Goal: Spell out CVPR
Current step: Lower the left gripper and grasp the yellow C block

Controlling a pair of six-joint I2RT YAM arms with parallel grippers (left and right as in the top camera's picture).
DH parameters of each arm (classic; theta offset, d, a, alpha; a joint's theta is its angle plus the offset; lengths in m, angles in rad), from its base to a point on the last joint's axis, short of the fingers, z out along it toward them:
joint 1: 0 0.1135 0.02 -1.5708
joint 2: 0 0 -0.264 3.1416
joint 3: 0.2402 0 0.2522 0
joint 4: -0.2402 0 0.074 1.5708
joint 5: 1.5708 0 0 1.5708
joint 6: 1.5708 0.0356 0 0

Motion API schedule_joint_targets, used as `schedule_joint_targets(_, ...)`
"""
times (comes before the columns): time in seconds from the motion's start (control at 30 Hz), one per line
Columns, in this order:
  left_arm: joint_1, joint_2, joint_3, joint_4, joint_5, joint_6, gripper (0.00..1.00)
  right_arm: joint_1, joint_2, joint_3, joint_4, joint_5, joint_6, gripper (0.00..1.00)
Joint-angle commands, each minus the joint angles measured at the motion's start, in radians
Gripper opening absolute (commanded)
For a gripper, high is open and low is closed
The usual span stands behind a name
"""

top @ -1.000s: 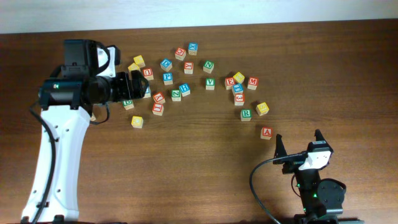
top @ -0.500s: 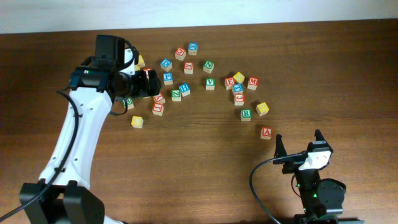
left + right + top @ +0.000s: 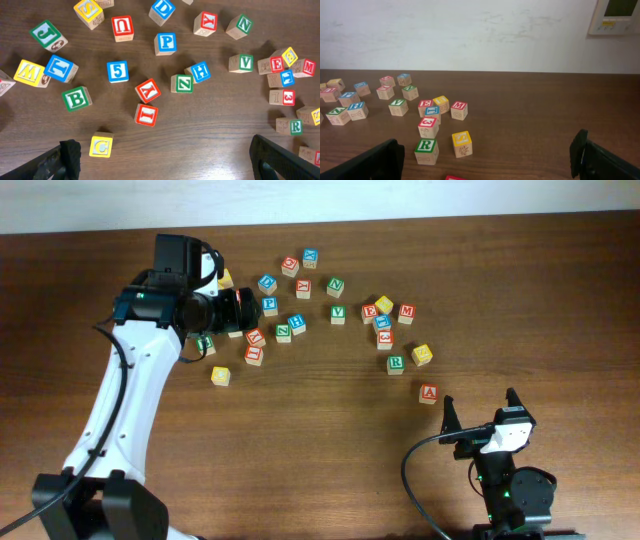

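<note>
Letter blocks [image 3: 283,332]: small wooden cubes with coloured letter faces, scattered loosely over the far middle of the table [image 3: 330,470]; none lined up yet.
Left arm [image 3: 120,395]: hovers over the left of the scatter; left jaws spread wide, holding nothing.
Right jaws: apart and empty, parked near-right, well clear of the blocks.
Risk: wide jaws may knock neighbours or tip a cube onto another face.
R [image 3: 290,126]: green, right, with a yellow cube just beside it.
V [image 3: 241,63]: green, middle.
P [image 3: 165,43]: blue, far, with neighbours near.
C [image 3: 101,146]: yellow, near-left, standing apart.
</note>
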Motion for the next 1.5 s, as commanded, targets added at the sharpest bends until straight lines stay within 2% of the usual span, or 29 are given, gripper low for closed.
schedule_joint_targets(0.0,0.000,0.007,0.018,0.011,-0.007,-0.010,0.99,-0.007,-0.006,-0.006,-0.004,0.005,-0.003,0.98)
schedule_joint_targets(0.2,-0.001,0.007,0.017,0.016,-0.007,-0.010,0.99,-0.007,-0.006,-0.006,-0.003,0.005,-0.003,0.98)
schedule_joint_targets(0.33,-0.003,0.024,0.017,0.015,-0.007,-0.153,0.99,-0.007,-0.006,-0.006,-0.003,0.005,-0.003,0.98)
schedule_joint_targets(0.43,-0.037,0.060,0.017,-0.039,0.033,-0.161,0.99,-0.007,-0.006,-0.006,-0.003,0.005,-0.003,0.98)
schedule_joint_targets(0.5,-0.054,0.074,0.017,-0.077,-0.026,-0.106,0.99,-0.007,-0.006,-0.006,-0.003,0.005,-0.003,0.98)
schedule_joint_targets(0.6,-0.056,0.080,0.017,-0.132,-0.218,-0.108,0.99,-0.007,-0.006,-0.006,-0.003,0.005,-0.003,0.98)
schedule_joint_targets(0.73,-0.056,0.084,-0.018,-0.216,-0.282,-0.107,0.99,-0.007,-0.006,-0.006,-0.003,0.005,-0.003,0.98)
schedule_joint_targets(0.9,-0.048,0.120,-0.118,-0.147,-0.322,-0.106,0.99,-0.007,-0.006,-0.006,-0.003,0.005,-0.003,0.98)
schedule_joint_targets(0.93,-0.032,0.139,-0.122,-0.145,-0.320,-0.105,0.95,-0.007,-0.006,-0.006,-0.003,0.005,-0.003,0.98)
schedule_joint_targets(0.97,-0.018,0.153,-0.124,-0.143,-0.312,-0.098,0.83,-0.007,-0.006,-0.006,-0.003,0.005,-0.003,0.98)
schedule_joint_targets(1.07,0.026,0.203,-0.145,-0.106,-0.185,0.014,0.83,-0.007,-0.006,-0.006,-0.003,0.005,-0.003,0.98)
schedule_joint_targets(1.17,0.060,0.253,-0.159,-0.066,-0.166,0.080,0.83,-0.007,-0.006,-0.006,-0.003,0.005,-0.003,0.98)
schedule_joint_targets(1.23,0.061,0.270,-0.159,-0.045,-0.124,0.134,0.77,-0.007,-0.006,-0.006,-0.004,0.005,-0.003,0.98)
schedule_joint_targets(1.3,0.057,0.283,-0.159,-0.034,-0.113,0.134,0.64,-0.007,-0.006,-0.006,-0.003,0.005,-0.003,0.98)
schedule_joint_targets(1.47,0.036,0.325,-0.159,-0.028,-0.118,0.134,0.64,-0.007,-0.006,-0.006,-0.003,0.005,-0.003,0.98)
